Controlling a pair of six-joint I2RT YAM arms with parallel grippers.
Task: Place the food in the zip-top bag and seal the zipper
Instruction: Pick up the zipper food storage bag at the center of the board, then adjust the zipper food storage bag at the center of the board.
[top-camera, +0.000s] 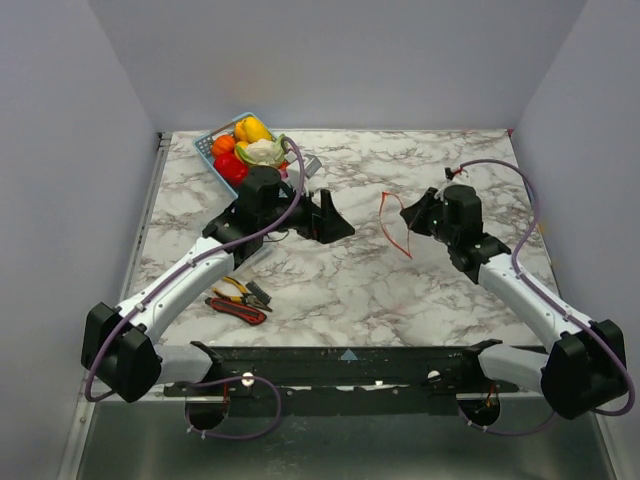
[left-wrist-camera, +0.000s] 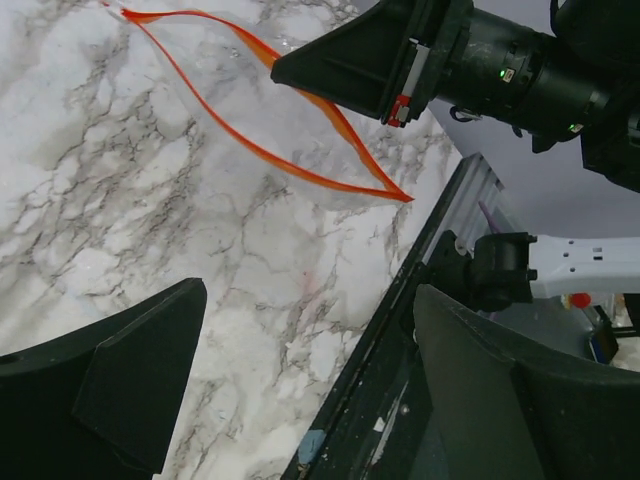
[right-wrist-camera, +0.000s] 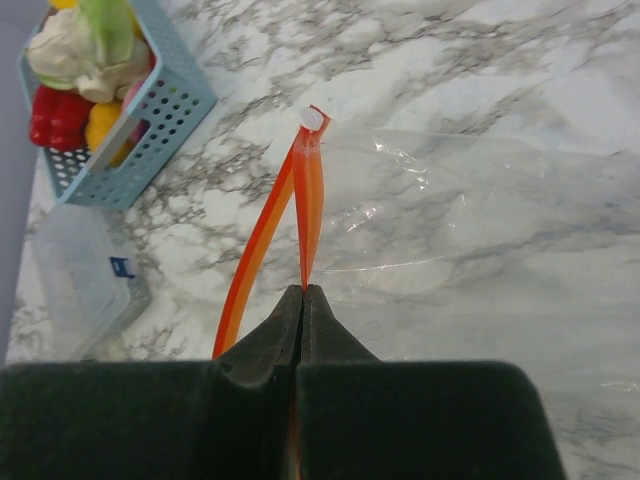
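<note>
Orange-red zipper (top-camera: 388, 228) pinched by the right gripper (top-camera: 413, 215), food (top-camera: 250, 145) sitting in the blue basket (top-camera: 205, 146).
Top view: the basket is at upper left of the marble table (top-camera: 340, 285), the zipper right of centre, and the left gripper (top-camera: 338, 215) between them. Left wrist view: its fingers (left-wrist-camera: 120, 390) stand wide apart at the bottom corners and hold nothing; the zipper loop is at the top. Right wrist view: both fingers are pressed together on the zipper at lower centre, and the clear bag (right-wrist-camera: 480, 220) spreads to the right.

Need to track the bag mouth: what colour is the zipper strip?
Orange-red zipper, clearest in the right wrist view.
</note>
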